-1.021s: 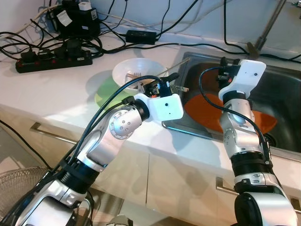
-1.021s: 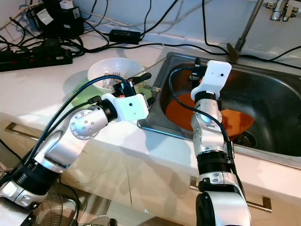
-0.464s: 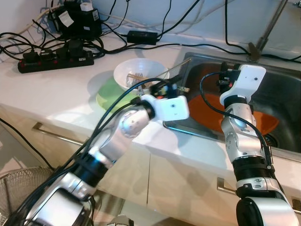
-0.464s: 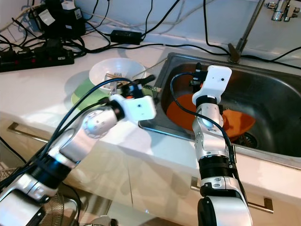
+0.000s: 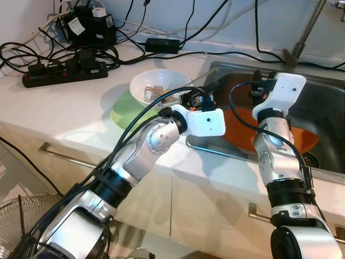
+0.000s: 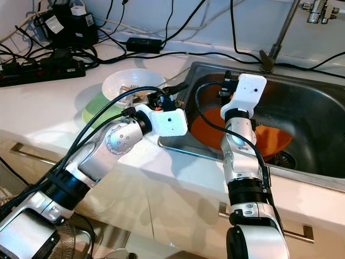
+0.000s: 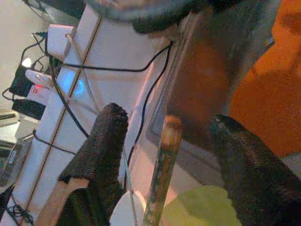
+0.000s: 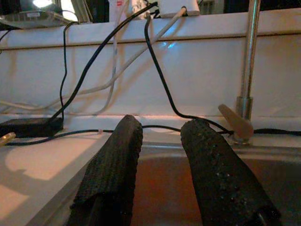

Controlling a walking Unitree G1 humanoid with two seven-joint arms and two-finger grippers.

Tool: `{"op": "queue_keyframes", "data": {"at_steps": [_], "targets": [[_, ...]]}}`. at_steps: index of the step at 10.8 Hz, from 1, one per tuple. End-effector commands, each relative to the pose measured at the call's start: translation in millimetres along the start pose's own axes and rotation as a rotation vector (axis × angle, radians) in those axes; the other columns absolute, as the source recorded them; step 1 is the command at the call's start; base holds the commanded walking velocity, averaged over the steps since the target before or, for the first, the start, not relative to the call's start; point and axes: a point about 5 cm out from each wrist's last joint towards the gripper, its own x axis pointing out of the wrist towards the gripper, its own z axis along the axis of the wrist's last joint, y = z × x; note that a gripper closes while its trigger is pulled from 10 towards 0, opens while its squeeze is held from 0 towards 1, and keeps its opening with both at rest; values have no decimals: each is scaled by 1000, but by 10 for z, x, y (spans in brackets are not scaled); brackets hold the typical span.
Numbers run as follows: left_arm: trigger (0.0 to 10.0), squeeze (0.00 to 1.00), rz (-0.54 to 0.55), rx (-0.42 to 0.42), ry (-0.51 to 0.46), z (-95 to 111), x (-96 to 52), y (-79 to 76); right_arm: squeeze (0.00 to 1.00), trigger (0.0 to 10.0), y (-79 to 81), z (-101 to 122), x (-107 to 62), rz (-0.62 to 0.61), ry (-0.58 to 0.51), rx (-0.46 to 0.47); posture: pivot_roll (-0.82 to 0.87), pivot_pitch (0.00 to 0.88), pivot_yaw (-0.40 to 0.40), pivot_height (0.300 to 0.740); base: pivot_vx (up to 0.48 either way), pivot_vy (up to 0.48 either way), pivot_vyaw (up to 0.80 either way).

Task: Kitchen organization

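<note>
Left pincer [image 7: 164, 155] released, fingers [image 7: 101, 155] straddling a stick [image 7: 162, 169] at the sink [image 5: 226, 148] edge. Best squeezed squarely, then lifted gently. Right pincer [image 8: 160, 155] nearly clenched, empty, above the orange plate [image 5: 242, 121]. Beyond, bowl [image 5: 156, 86] on table [image 5: 64, 108].

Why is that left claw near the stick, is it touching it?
Apart. In the left wrist view the chopstick stands between the left gripper's open fingers, with a gap showing on each side.
</note>
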Motion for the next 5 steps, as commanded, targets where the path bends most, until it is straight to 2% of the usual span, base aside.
{"op": "queue_keyframes", "data": {"at_steps": [1,5], "targets": [[0,0,8,22,9,-2,19,35,0,10000,-10,27,-6,-5,-8,3,190,41,20,725,0,0,0],[0,0,16,28,30,-38,30,69,0,10000,-10,25,-2,-7,-4,4,193,50,18,725,0,0,0]]}}
